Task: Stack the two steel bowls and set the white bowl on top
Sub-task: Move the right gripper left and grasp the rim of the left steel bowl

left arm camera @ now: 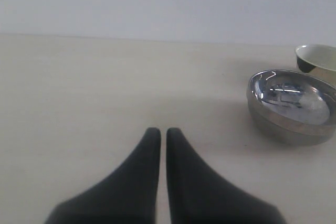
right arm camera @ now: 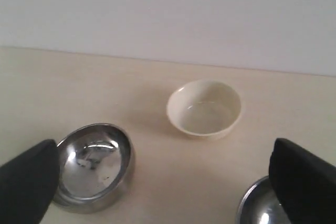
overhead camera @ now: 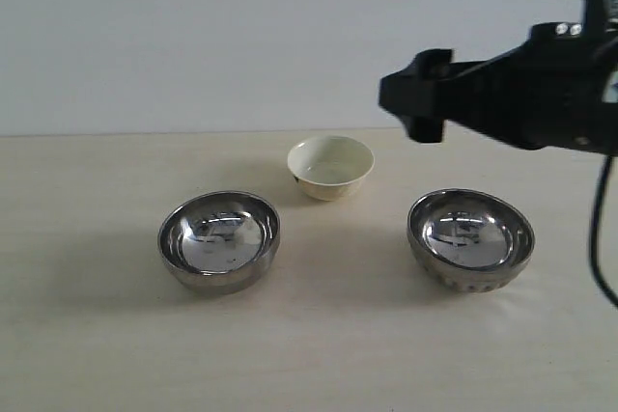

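Three bowls stand separate on the pale table [overhead camera: 319,364], none stacked. The smooth steel bowl [overhead camera: 219,240] is at left in the exterior view, the textured steel bowl [overhead camera: 470,238] at right, and the white bowl [overhead camera: 330,167] is set back between them, touching neither. All are upright and empty. The right gripper [overhead camera: 417,96] hangs above the table, up and back from the textured bowl and right of the white bowl, clear of both; I can't judge its height from this angle. Its wrist camera shows the fingers [right arm camera: 26,182] spread wide with nothing between them. The white bowl lies ahead in the gap, the smooth bowl just beside one finger, and a sliver of steel rim shows beside the other, probably the textured bowl. The left gripper [left arm camera: 163,132] is out of the exterior view. Its own camera shows the jaws drawn together to a thin slit and gripping nothing, well above bare table, with the smooth bowl well off to one side.
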You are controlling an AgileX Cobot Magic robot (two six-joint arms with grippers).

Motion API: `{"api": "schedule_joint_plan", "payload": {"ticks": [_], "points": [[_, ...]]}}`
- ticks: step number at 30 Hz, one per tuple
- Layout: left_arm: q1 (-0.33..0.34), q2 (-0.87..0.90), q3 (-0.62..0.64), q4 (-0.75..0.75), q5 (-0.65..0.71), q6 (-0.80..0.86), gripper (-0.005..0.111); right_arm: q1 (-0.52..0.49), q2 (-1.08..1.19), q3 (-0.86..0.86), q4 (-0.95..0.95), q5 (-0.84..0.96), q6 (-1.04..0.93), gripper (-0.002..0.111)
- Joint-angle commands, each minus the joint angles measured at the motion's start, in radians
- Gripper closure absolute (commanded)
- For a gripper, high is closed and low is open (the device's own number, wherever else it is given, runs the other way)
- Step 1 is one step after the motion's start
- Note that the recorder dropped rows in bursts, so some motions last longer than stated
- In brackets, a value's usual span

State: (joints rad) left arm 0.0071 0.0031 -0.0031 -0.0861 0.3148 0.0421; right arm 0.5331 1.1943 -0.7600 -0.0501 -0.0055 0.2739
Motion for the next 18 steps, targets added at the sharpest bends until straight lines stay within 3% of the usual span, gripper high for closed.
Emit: {"api": "schedule_joint_plan", "payload": {"ticks": [1,7,18], "points": [[-0.005,-0.003,0.003,0.0,-0.008,-0.005,0.103,0.083,0.16,-0.075,0.003,-0.05,0.028,0.004],[-0.005,-0.003,0.003,0.0,-0.008,-0.005,0.103,0.154,0.343,-0.161,0.003,-0.096,0.042,0.004],[-0.005,-0.003,0.003,0.0,-0.008,-0.005,0.103,0.168,0.614,-0.261,0.018,-0.156,0.162,0.004]]}}
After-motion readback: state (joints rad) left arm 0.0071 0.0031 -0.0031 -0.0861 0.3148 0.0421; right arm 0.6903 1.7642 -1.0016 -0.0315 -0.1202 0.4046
